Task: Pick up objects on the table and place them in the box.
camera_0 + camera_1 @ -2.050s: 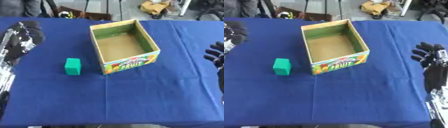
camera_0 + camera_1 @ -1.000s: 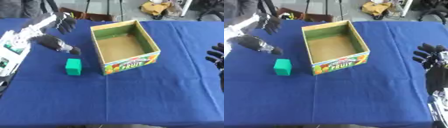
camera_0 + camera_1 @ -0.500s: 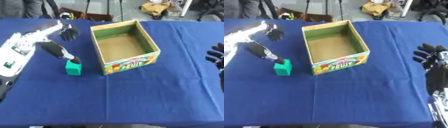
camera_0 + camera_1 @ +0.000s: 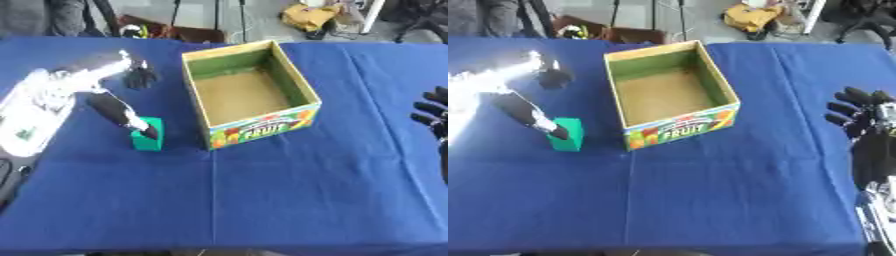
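A small green block lies on the blue table left of the box. The open cardboard box, green inside with a FRUIT label on its front wall, stands mid-table and looks empty. My left hand reaches in from the left and is blurred by motion. One dark digit points down with its tip over the middle of the block. The other fingers are spread away toward the box's far left corner. It is open and holds nothing. My right hand rests open at the right edge, fingers pointing left.
The blue cloth covers the whole table. Past the far edge on the floor are a yellow bag, a brown box and stand legs.
My left arm has swung in from the left edge and come down toward the green block. Its dark digit now reaches the block's top. The block, the box and my right hand have stayed put.
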